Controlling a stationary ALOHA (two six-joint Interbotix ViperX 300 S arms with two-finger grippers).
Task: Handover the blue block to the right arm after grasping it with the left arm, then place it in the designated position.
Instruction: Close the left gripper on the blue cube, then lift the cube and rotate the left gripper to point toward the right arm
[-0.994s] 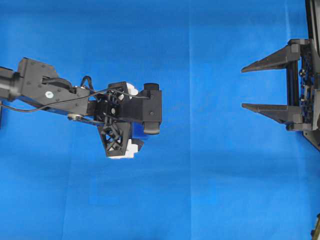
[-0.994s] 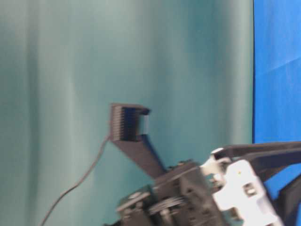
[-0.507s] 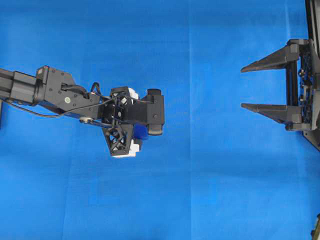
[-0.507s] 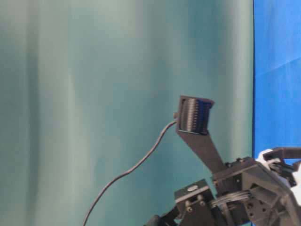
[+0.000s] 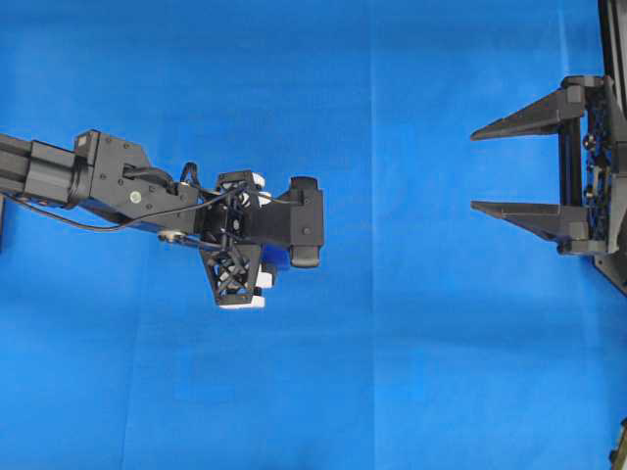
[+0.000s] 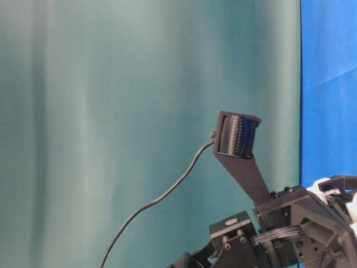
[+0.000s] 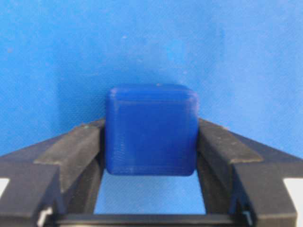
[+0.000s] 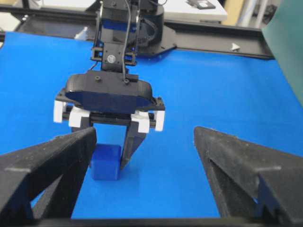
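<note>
Blue block down on the blue cloth, first step in hand: grasping. Left gripper straddling it, fingers flush against both sides, apparently pinching. Right gripper spread wide, well apart. Next, likely: lifting toward the handover.

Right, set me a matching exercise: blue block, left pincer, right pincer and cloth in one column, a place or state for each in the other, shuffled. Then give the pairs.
Things:
1. blue block
2. left pincer
3. right pincer
4. cloth

States:
A. bright blue, spread under everything
B. wide open, holding nothing, at the right edge of the overhead view
C. dark blue, sitting on the cloth between two fingers
D. closed in against both sides of the cube

Pairs: 1-C, 2-D, 3-B, 4-A
</note>
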